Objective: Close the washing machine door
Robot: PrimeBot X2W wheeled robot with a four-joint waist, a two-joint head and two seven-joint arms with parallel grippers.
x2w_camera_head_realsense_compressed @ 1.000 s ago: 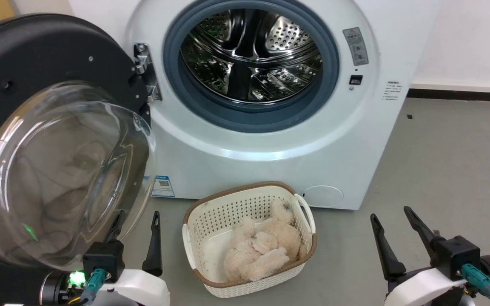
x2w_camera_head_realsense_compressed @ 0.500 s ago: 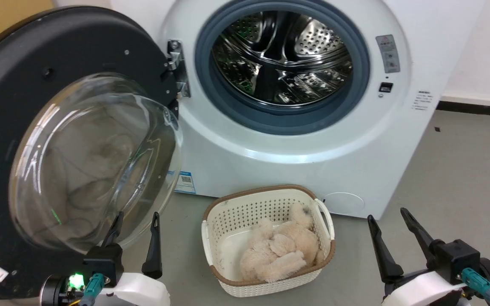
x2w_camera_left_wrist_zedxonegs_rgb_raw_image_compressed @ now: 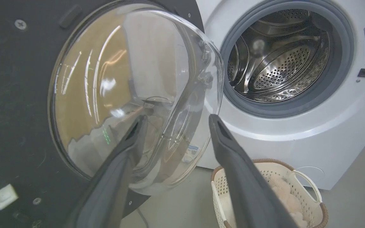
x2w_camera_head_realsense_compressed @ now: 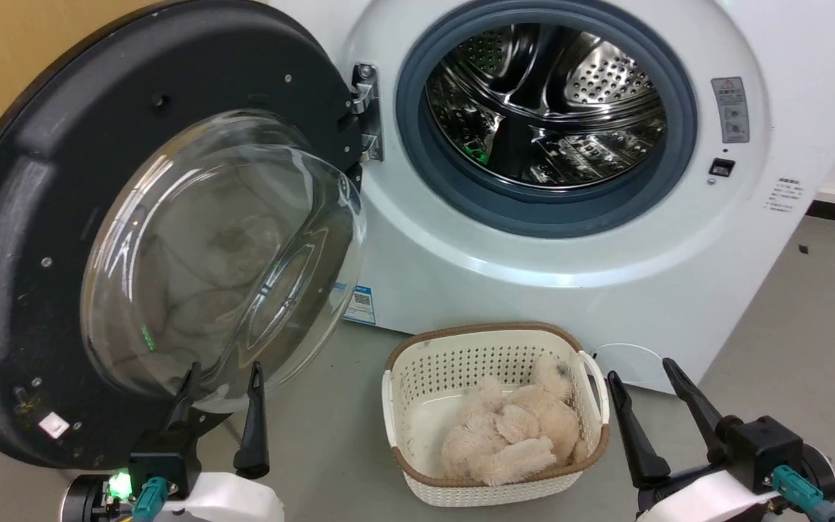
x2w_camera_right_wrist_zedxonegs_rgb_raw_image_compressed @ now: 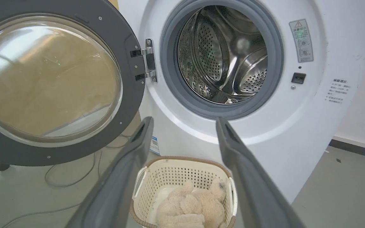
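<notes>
**Change of state.** Over the last second the whole head view has shifted. This means the head camera has turned toward the robot's left, not that the objects have moved. The washing machine door point(x2w_camera_head_realsense_compressed: 164, 239) is now more fully in frame, from 8 to 11 o'clock. It stands wide open on its hinge point(x2w_camera_head_realsense_compressed: 367, 109). Both pincers keep their places in frame.

**Meaning for the task.** This is judged to be alignment on the door before contact. Closing has not begun: the drum point(x2w_camera_head_realsense_compressed: 548, 109) of the washing machine point(x2w_camera_head_realsense_compressed: 533, 275), at 1 o'clock, is fully exposed.

**Left pincer** point(x2w_camera_head_realsense_compressed: 223, 367): fingers spread and empty, at 7 o'clock. The tips are in front of the lower edge of the glass bowl; contact cannot be confirmed.

**Right pincer** point(x2w_camera_head_realsense_compressed: 640, 370): fingers spread and empty, at 5 o'clock, well apart from the door.

**Basket** point(x2w_camera_head_realsense_compressed: 490, 328): at 6 o'clock on the floor, just beside the machine front, holding a plush toy point(x2w_camera_head_realsense_compressed: 512, 435).

**Markings.**
- The blue-white label point(x2w_camera_head_realsense_compressed: 359, 304) carries what looks like a code square.
- The warning sticker point(x2w_camera_head_realsense_compressed: 730, 109), at 2 o'clock, shows a red triangle.
- A printed block point(x2w_camera_head_realsense_compressed: 783, 194) sits below the sticker.

None of the text is legible, and no brand name can be read.
</notes>
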